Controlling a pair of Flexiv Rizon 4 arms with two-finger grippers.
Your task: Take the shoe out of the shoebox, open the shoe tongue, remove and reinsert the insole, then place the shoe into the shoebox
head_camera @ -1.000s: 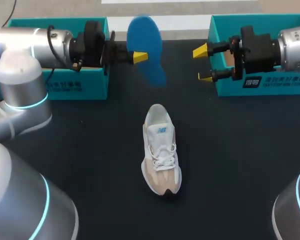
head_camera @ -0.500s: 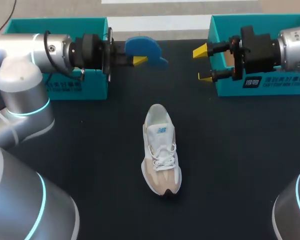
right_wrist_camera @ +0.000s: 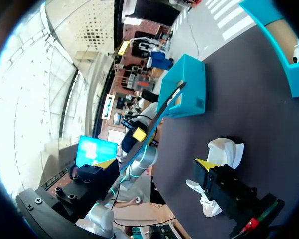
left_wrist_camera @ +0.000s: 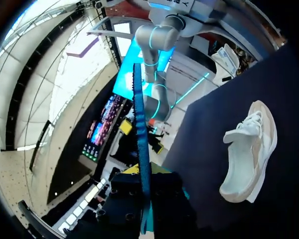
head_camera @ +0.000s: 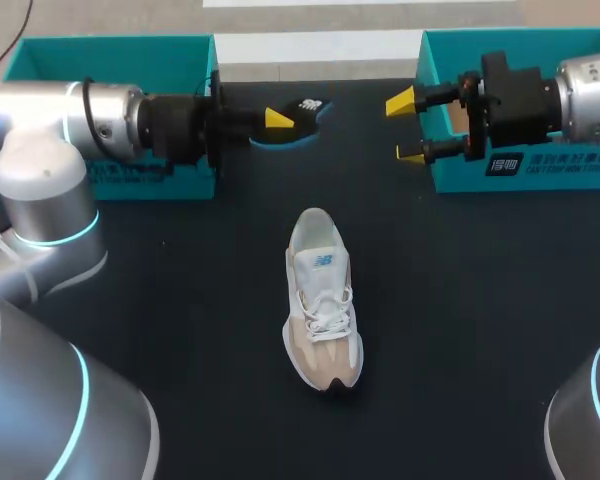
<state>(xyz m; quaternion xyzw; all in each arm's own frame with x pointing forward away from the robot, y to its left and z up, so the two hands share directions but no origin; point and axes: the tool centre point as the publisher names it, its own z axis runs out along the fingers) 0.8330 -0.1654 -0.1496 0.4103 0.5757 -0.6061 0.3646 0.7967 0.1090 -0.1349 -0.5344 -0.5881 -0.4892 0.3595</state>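
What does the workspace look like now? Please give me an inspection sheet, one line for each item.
Surface: dark table, shoe in its middle.
Job's things: white shoe lies upright, apart from both grippers; blue insole is out of it; left teal box and right teal box stand at the far corners.
Clutter: nothing seen.
Grippers: left gripper shut on the insole; right gripper open, empty.
Cables: one black cable behind the left gripper's wrist.
Surroundings: a large hall with screens, other robot arms and people.
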